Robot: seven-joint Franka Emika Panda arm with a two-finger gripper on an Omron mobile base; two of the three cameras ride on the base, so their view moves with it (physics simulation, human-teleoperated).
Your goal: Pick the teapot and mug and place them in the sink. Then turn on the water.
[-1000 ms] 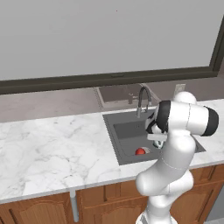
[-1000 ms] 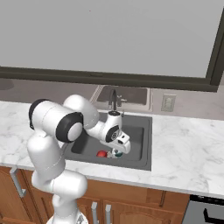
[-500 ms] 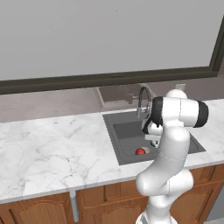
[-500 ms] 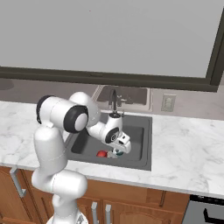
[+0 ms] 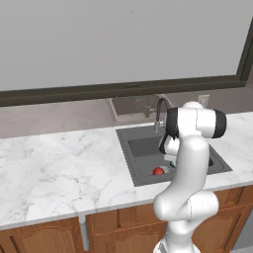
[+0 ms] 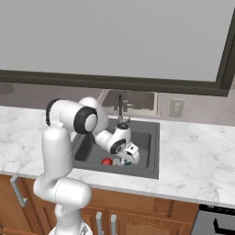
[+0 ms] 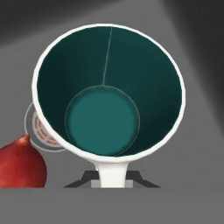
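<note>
Jaws: the gripper (image 7: 112, 183) is clamped on the mug's handle at the bottom centre of the hand view; its dark fingertips (image 7: 85, 179) flank the white handle stub. In the right base view the gripper (image 6: 130, 157) is down inside the basin, near the frame's centre.
Mug: the mug (image 7: 107, 92) takes up the middle of the hand view, seen from above, with a white rim and a teal-green inside. In the right base view the mug (image 6: 127, 161) shows as a small teal spot just below the hand.
Teapot: the teapot (image 7: 19, 164) is a red rounded shape at the lower left of the hand view, just beside the mug. In the base views the teapot (image 5: 158, 171) (image 6: 107, 161) lies on the basin floor, left of the hand.
Drain: a round pale drain (image 7: 38, 129) shows between teapot and mug, partly hidden by the mug's rim.
Sink: the sink (image 5: 143, 148) (image 6: 147, 151) is a dark grey basin with a curved tap (image 5: 159, 112) (image 6: 120, 108) at its back edge.
Desk: the white marble desk (image 5: 59, 168) (image 6: 197, 151) rims the basin on both sides.
Writing: no label or lettering can be read on anything.
</note>
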